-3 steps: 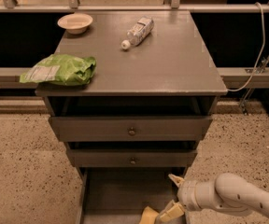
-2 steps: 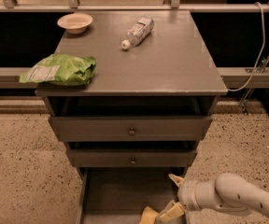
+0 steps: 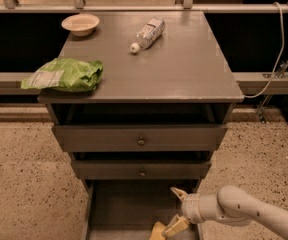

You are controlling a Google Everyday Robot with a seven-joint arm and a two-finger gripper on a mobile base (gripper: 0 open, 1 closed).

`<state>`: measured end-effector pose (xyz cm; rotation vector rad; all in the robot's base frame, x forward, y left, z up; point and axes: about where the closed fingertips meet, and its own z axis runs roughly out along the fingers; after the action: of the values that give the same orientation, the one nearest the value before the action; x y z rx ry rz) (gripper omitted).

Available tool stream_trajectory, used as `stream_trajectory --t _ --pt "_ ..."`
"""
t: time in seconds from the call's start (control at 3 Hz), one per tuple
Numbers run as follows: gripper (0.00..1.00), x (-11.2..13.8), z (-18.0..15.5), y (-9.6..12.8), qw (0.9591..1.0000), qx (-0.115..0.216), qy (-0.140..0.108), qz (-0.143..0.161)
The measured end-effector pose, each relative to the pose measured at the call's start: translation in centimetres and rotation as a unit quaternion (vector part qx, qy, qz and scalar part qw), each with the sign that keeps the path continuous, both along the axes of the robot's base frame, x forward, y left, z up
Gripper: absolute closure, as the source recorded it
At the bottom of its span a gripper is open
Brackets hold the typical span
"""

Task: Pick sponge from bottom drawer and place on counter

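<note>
Gripper [image 3: 174, 209] hung spread in the drawer [image 3: 129, 204], lowered over the last second; the sponge [image 3: 157, 232] lay beside its lower fingertip, not yet pinched, counter [image 3: 184, 69] still waiting.

Smooth off-white arm [image 3: 256, 213], dotted with small dark specks, narrows to a pale wrist [image 3: 196, 208]. The tool [image 3: 177, 210], over the bottom drawer's [image 3: 121, 206] right side, has two spread cream-yellow fingers [image 3: 176, 226].

Claw [image 3: 173, 210] low, fingers [image 3: 178, 193] spread, pointing left; white arm [image 3: 254, 211] enters from right.
</note>
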<state>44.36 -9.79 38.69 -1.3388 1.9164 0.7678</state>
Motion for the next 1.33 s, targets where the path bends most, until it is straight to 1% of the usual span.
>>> stream_trajectory --t 0.33,0.67,1.0,1.33 --pt "0.0 1.0 -4.0 0.2 0.9976 0.038 -0.044 0.039" --pt "0.0 1.1 -6.3 0.7 0.9953 0.045 -0.066 0.055" --pt "0.0 1.8 -8.7 1.0 0.9932 -0.004 -0.097 0.064" --pt "0.0 2.7 -13.9 1.2 0.9792 -0.069 -0.161 0.102"
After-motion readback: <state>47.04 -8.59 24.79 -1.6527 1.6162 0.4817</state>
